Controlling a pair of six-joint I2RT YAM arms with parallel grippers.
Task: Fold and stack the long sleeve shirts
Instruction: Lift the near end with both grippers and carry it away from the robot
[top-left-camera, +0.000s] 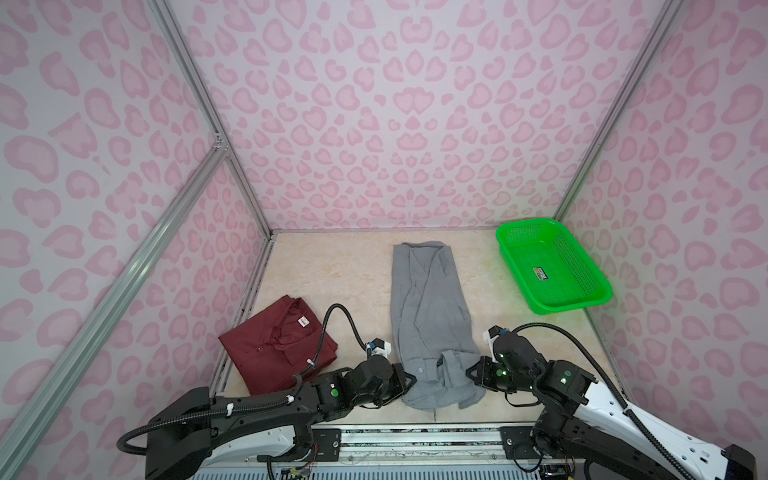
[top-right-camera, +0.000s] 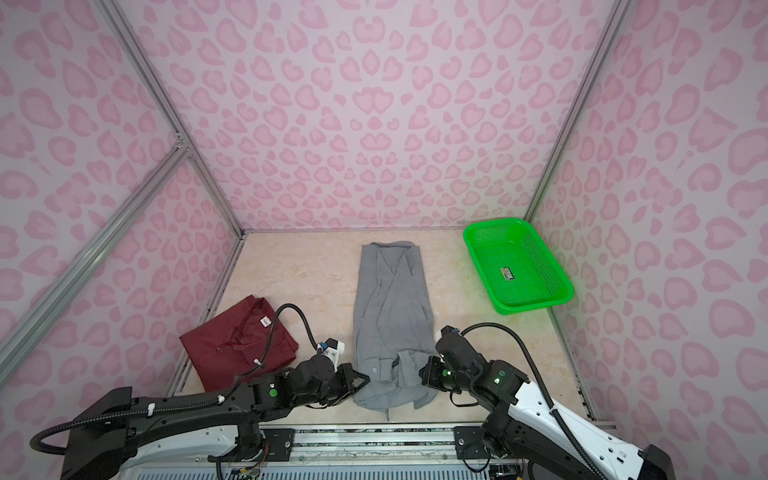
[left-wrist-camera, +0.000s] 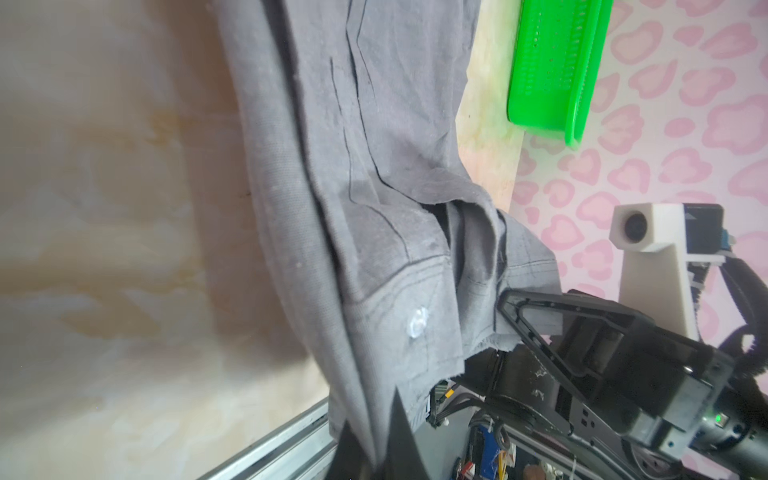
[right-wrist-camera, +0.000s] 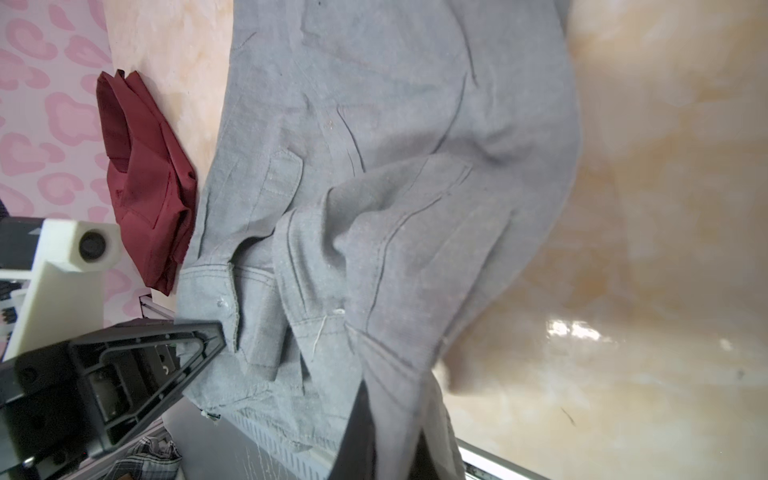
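Note:
The grey long sleeve shirt (top-left-camera: 428, 307) (top-right-camera: 390, 307) lies folded into a long narrow strip down the middle of the table, collar at the far end, sleeve cuffs lying on its near end. My left gripper (top-left-camera: 410, 380) (left-wrist-camera: 374, 453) is shut on the near left edge of the grey shirt (left-wrist-camera: 353, 166). My right gripper (top-left-camera: 470, 372) (right-wrist-camera: 390, 440) is shut on its near right edge (right-wrist-camera: 395, 124). The maroon long sleeve shirt (top-left-camera: 278, 345) (top-right-camera: 237, 345) (right-wrist-camera: 145, 178) lies folded at the near left, label up, partly behind the left arm's cable.
A bright green perforated basket (top-left-camera: 552, 257) (top-right-camera: 519, 266) (left-wrist-camera: 552, 62) stands at the far right by the wall. Pink patterned walls enclose the table on three sides. A metal rail (top-left-camera: 415, 432) runs along the near edge, just below the shirt's hem.

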